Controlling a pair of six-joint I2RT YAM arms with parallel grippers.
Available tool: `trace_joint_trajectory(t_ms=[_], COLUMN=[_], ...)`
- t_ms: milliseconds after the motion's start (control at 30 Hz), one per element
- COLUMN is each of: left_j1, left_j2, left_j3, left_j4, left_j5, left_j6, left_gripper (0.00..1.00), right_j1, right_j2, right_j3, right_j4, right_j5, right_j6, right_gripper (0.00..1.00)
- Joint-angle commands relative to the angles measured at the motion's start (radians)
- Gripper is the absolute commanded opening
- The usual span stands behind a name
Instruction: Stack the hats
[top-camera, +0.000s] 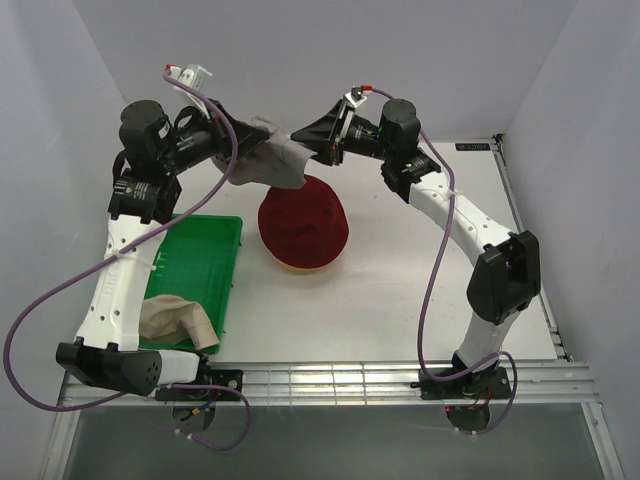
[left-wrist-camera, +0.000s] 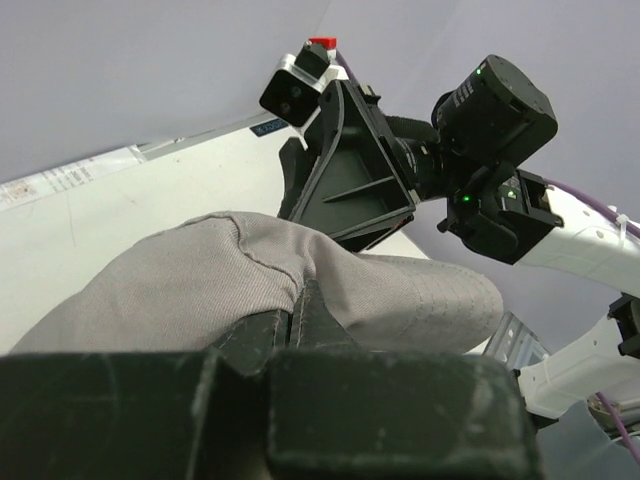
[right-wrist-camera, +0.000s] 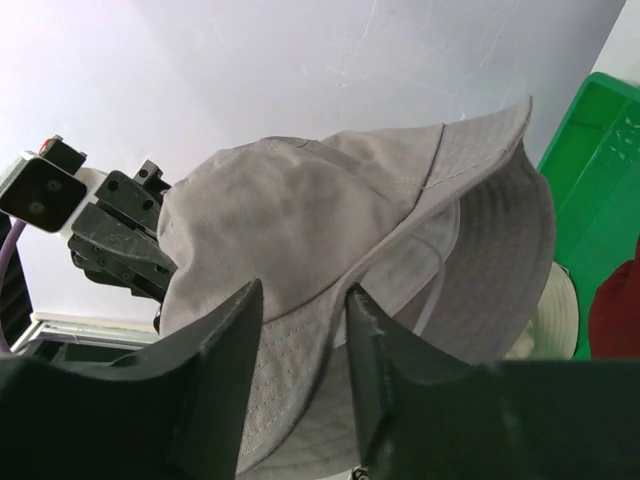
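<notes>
Grey bucket hat (top-camera: 268, 160) hangs in the air over the far part of the bench (top-camera: 420, 290), stretched between the two arms and clear of everything below it. The left tool (top-camera: 236, 146) is clamped shut on the hat's left side. Its wrist view shows the fingers (left-wrist-camera: 262, 335) pressed together on a fold of grey cloth, and the crown bulges up behind them.

The right tool (top-camera: 306, 142) meets the hat from the opposite side. In its own wrist view its two fingers (right-wrist-camera: 225, 380) stand apart with the stitched brim between them, so it is not closed down. Whether the pads already touch the cloth I cannot tell from this angle.

Below the hat and slightly nearer the arms, a dark red hat (top-camera: 303, 222) sits crown-up on the bench. A thin yellow-orange rim (top-camera: 290, 266) shows under its near edge.

A green tray (top-camera: 205, 250) lies to the left, just beside the red hat. A beige hat (top-camera: 175, 318) lies crumpled in the tray's near end, close against the left arm's white link.
</notes>
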Motion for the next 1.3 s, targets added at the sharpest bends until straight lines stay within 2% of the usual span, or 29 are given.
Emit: trace_joint_trajectory(t_ms=[0,167,233,433,567,700,900,1267], left_j1=[0.001,0.002,0.002,0.002,0.002,0.002,0.002,0.002], left_j2=[-0.02,-0.006,0.009,0.044,0.049,0.046,0.012,-0.025], left_j3=[-0.003,0.032,0.072,0.166,0.204,0.232,0.191,0.066], left_j4=[-0.063,-0.187,-0.233,-0.376,-0.399,-0.408,-0.436,-0.477], left_j5=[0.033,0.04,0.02,-0.019,-0.036,-0.002,0.036,0.138], left_j6=[0.038,0.087,0.105,0.136,0.131,0.131,0.136,0.139], left_gripper=[0.0,0.0,0.0,0.0,0.0,0.0,0.0,0.0], right_j1=[0.007,0.008,0.007,0.01,0.01,0.019,0.047,0.064], right_j2=[-0.016,0.015,0.033,0.063,0.044,0.032,0.023,0.021], right_j3=[0.064,0.148,0.212,0.283,0.28,0.288,0.308,0.339], right_j4=[0.004,-0.124,-0.217,-0.427,-0.539,-0.616,-0.728,-0.797], right_j5=[-0.011,-0.029,-0.037,-0.04,0.014,0.067,0.156,0.28], right_j6=[-0.064,-0.206,-0.298,-0.502,-0.666,-0.76,-0.892,-0.987], right_gripper=[0.42,0.13,0.08,0.08,0.08,0.08,0.08,0.08])
